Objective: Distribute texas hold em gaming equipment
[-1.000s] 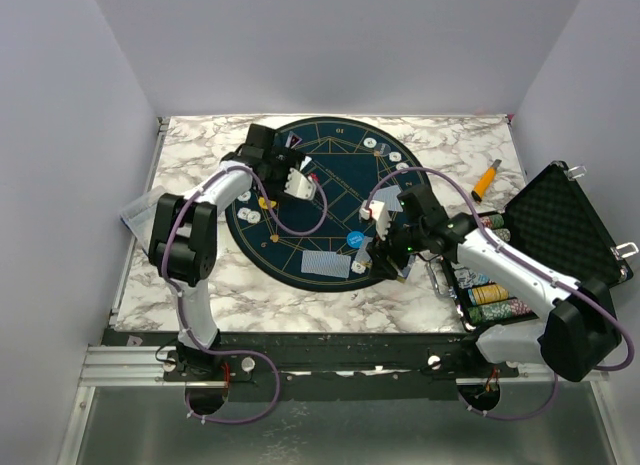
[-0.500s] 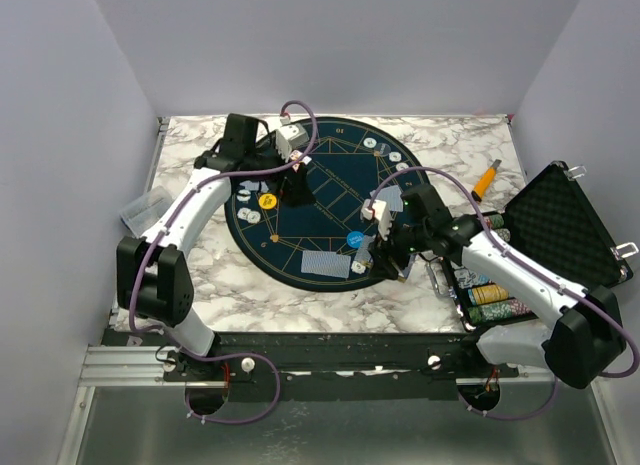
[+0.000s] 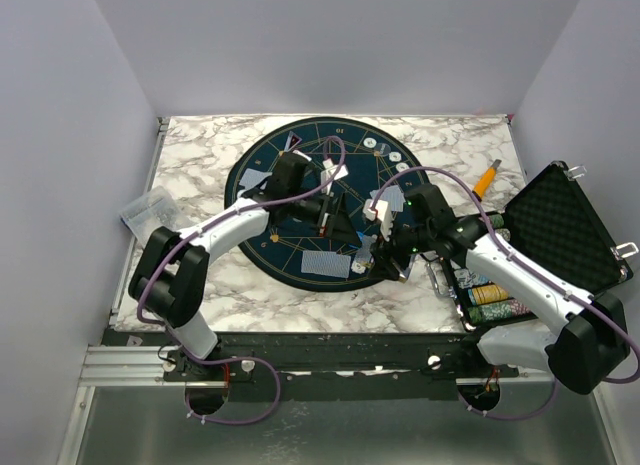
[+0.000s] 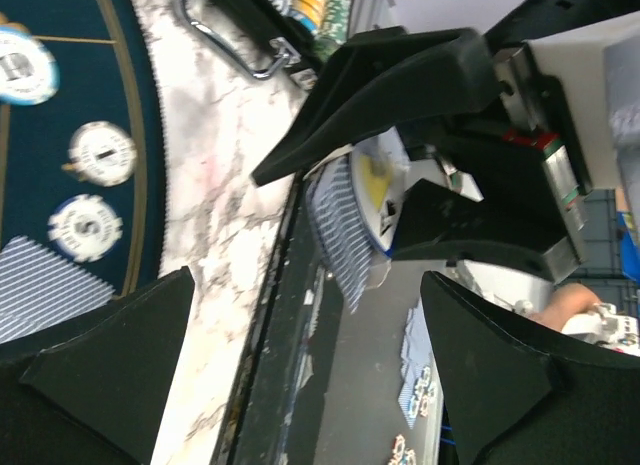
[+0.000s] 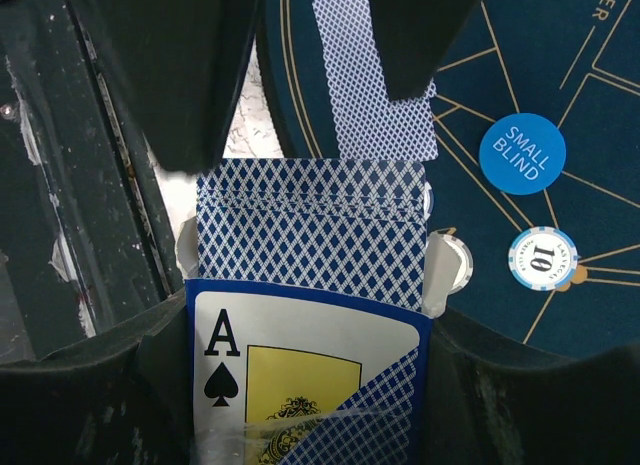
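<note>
Deck [image 5: 305, 230] nearest, clamped between the closed-in fingers of the right gripper [image 5: 310, 325], low over the near right edge of the mat [image 3: 290, 247]. Blue diamond backs partway out of an open box [image 5: 300, 380]; ace of spades printed on the box front. Just past the deck's free end, a loose card [image 5: 375, 120] face down on the mat. Close by, a white chip [image 5: 543, 256] marked 10 and a blue disc [image 5: 521, 153] lettered SMALL BLIND, both flat on the mat, apart from each other. A second chip [image 5: 452, 265] half hidden under the box edge.

Next out, the left gripper [image 4: 310, 325]: spread wide, nothing between the fingers [image 4: 105, 365], aimed at the deck from the mat's middle, tips just short of it.

Off to the right, a black case [image 3: 565, 220], lid up, coloured chip stacks [image 3: 490, 293] in its near half.

Farther back, a side card [image 3: 257, 177] face down on the mat's left part, then a row of pale far chips [image 3: 385, 152] along the far right rim and a rim card [image 3: 298, 140] at the far edge, too small to read. Last, an orange-handled tool [image 3: 487, 178] on the marble table [image 3: 190, 155], beyond the mat and near the case lid.
</note>
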Available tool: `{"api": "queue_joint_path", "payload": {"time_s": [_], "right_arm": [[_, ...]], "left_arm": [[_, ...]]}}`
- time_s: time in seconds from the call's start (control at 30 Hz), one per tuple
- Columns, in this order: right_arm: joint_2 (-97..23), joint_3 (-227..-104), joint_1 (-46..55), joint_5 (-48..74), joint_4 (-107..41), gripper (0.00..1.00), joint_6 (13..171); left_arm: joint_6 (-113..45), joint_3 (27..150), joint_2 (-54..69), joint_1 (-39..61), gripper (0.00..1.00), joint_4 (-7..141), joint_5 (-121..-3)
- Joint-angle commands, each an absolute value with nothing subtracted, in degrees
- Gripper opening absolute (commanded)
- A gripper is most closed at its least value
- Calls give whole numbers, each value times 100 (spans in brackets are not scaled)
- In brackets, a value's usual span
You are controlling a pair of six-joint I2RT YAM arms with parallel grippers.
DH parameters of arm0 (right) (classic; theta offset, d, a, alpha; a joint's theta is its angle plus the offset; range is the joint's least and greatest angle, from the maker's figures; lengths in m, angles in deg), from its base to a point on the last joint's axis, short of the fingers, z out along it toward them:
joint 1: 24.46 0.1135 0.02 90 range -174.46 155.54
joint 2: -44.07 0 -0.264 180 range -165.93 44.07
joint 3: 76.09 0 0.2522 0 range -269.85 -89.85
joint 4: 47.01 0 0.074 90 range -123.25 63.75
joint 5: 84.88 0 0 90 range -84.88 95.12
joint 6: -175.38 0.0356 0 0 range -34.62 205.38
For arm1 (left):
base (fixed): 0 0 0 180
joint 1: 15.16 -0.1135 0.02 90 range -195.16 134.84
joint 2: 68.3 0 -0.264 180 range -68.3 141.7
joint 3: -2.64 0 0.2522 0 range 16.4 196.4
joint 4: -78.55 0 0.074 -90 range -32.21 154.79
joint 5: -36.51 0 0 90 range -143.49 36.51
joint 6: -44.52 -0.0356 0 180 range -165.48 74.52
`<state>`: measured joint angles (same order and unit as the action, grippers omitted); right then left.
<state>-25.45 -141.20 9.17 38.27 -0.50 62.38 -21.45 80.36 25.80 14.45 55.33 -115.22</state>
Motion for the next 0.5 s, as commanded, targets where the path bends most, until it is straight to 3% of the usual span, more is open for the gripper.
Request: {"api": "queue_joint_path", "payload": {"time_s": [0.0, 0.47], "right_arm": [[-2359, -14081, 886, 4102, -21, 1, 6147], [-2290, -14088, 888, 4101, 32, 1, 6135]], "left_arm": [[-1375, 8002, 2725, 1753, 98, 6317, -11621], [-1382, 8151, 3360, 2084, 82, 6166, -11433]]}}
